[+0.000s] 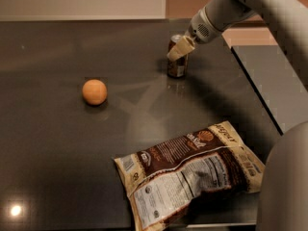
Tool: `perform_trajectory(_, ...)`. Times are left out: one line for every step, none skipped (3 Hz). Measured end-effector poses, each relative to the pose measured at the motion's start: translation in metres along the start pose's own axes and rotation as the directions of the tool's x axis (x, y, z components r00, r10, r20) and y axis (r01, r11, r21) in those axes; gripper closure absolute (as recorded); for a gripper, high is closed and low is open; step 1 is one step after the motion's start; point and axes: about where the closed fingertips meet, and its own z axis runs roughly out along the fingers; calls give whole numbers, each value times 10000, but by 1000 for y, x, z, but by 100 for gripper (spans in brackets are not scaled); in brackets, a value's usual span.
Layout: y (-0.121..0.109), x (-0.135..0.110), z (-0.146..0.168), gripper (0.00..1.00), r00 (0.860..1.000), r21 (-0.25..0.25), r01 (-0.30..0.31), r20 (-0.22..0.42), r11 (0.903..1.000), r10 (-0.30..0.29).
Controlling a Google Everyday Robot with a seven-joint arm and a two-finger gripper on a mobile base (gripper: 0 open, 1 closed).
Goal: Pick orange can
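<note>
At the near edge of the desk (53, 148) lies a crumpled snack bag (192, 174), brown and cream, its printed back face up and 1 corner hanging close to the front lip. Farther in and to the left sits a round orange fruit (94, 91), alone on the dark, glossy top and well apart from everything else. It is not the target.

Toward the far right stands the orange can (176, 67), upright, with a dark brown-orange body and a silver rim at the top. The gripper (177, 52) is right at its upper half, reaching down at a slant from the pale arm (231, 8) that comes in from the upper right. 1 pale pad crosses in front of the can's shoulder and hides part of the rim. Whether the jaws are spread around the can, pressed on it or merely beside it, I cannot tell from this angle, and I see no sign that the can has left the desk.

The can will likely handle as a stiff but thin-walled cylinder: light if empty, noticeably heavier if full, which cannot be judged here. Its smooth painted metal is probably slippery, and hard squeezing could dent it. The best hold looks like the middle of the body, jaws level on opposite sides, below the tapered shoulder where pads could slide off. A tall narrow can tips easily if nudged sideways.
</note>
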Motion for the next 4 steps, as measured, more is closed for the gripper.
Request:
perform_trajectory(7,-8,-7,86,9998,-208,43,180,9998,-39)
perform_trajectory(18,-22,-32,100,9984,-201,329,473,9993,-319)
perform_trajectory(30,-35,-61,100,9958,-35,687,617,9976,-684)
perform_trajectory(43,-44,-88,100,9925,128,994,708,9950,-1001)
